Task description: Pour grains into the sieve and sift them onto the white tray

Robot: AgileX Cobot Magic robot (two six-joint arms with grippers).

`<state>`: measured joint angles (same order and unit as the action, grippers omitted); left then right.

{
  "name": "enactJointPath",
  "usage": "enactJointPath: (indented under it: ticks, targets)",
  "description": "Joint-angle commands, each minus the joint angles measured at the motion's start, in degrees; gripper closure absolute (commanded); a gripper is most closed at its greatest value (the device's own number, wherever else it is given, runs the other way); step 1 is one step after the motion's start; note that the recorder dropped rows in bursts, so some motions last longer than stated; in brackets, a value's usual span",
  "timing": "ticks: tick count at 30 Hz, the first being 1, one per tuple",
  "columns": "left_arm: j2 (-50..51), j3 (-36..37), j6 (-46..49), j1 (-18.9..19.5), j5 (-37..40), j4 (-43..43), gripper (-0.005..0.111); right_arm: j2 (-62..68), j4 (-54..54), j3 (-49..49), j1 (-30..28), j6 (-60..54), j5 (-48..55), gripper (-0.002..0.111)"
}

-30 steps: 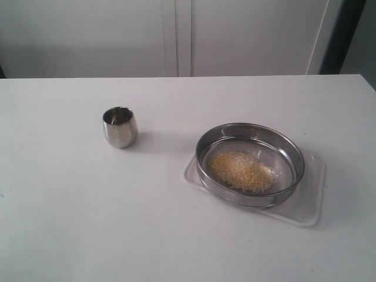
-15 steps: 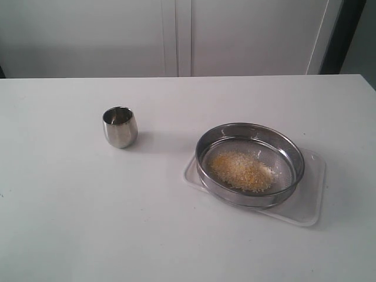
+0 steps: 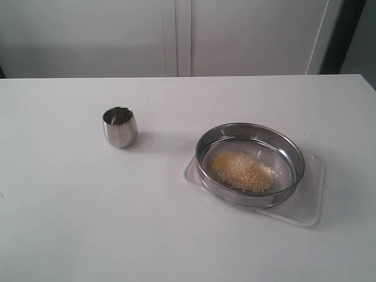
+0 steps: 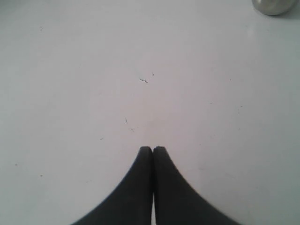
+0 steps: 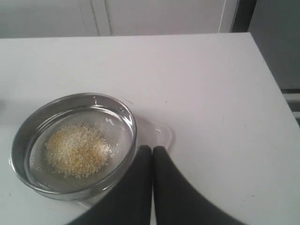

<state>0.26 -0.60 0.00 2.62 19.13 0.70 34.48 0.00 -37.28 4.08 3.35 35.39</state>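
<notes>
The round metal sieve (image 3: pixel 250 164) rests on the white tray (image 3: pixel 308 202) at the right of the table. A heap of yellow and pale grains (image 3: pixel 242 170) lies on its mesh. In the right wrist view the sieve (image 5: pixel 74 143) and grains (image 5: pixel 77 149) sit beside my right gripper (image 5: pixel 153 148), which is shut and empty, close to the tray's corner (image 5: pixel 161 133). My left gripper (image 4: pixel 153 149) is shut with nothing in it, over bare table. Neither gripper shows in the exterior view.
A small rounded steel cup (image 3: pixel 120 126) stands upright at the left of the white table, apart from the tray; its edge shows in the left wrist view (image 4: pixel 274 5). White cabinet doors (image 3: pixel 176 35) stand behind the table's far edge.
</notes>
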Motion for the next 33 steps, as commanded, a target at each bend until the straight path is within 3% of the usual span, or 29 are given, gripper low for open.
enactJointPath:
  ticks: [1, 28, 31, 33]
  targets:
    - [-0.3, 0.6, 0.0, 0.2, 0.2, -0.7, 0.107, 7.2, 1.8, -4.1, -0.1, -0.6, 2.8, 0.108]
    - [-0.3, 0.6, 0.0, 0.2, 0.2, -0.7, 0.107, 53.6, 12.0, -25.7, -0.1, -9.3, 10.8, 0.108]
    - [-0.3, 0.6, 0.0, 0.2, 0.2, -0.7, 0.107, 56.2, 12.0, -27.2, -0.1, -9.2, 10.8, 0.1]
    - [-0.3, 0.6, 0.0, 0.2, 0.2, -0.7, 0.107, 58.5, 13.3, -28.0, -0.1, -9.2, 10.7, 0.085]
